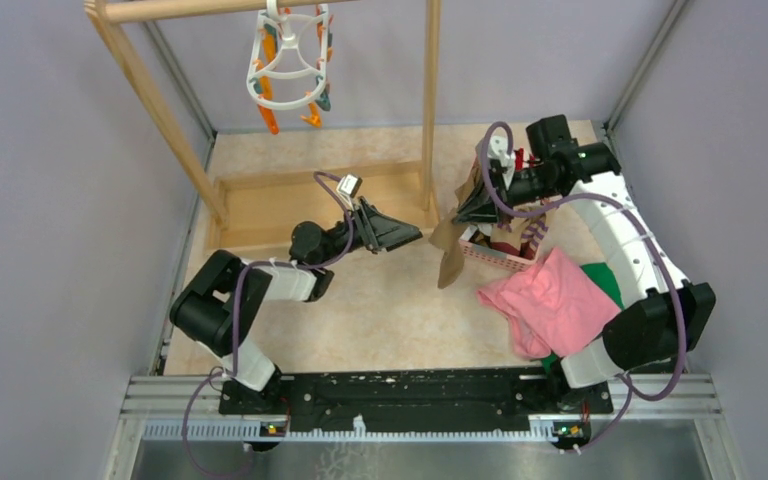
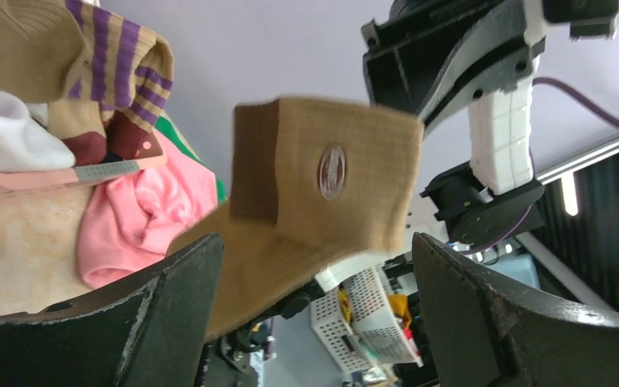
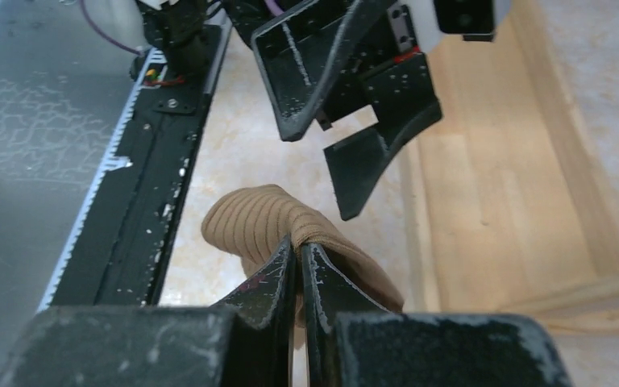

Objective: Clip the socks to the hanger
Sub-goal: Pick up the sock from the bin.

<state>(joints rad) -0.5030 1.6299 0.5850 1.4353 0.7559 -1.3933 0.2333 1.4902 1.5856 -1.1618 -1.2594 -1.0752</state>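
Nearest the arm bases, on the right, a pink cloth lies heaped over a green cloth; just beyond it a basket holds the other socks. Over mid-table the right gripper is pinched tight on a fold of a brown sock, which dangles clear of the table; the left gripper faces it from near by, jaws spread wide and holding nothing. The step looks like a handover; the left should close on a free edge, flat and not bunched, before the right lets go. Beyond stands the wooden rack; farthest, the hanger hangs from its top bar, clips dangling, no sock visible on it; the sock's edge must go squarely into one opened clip.
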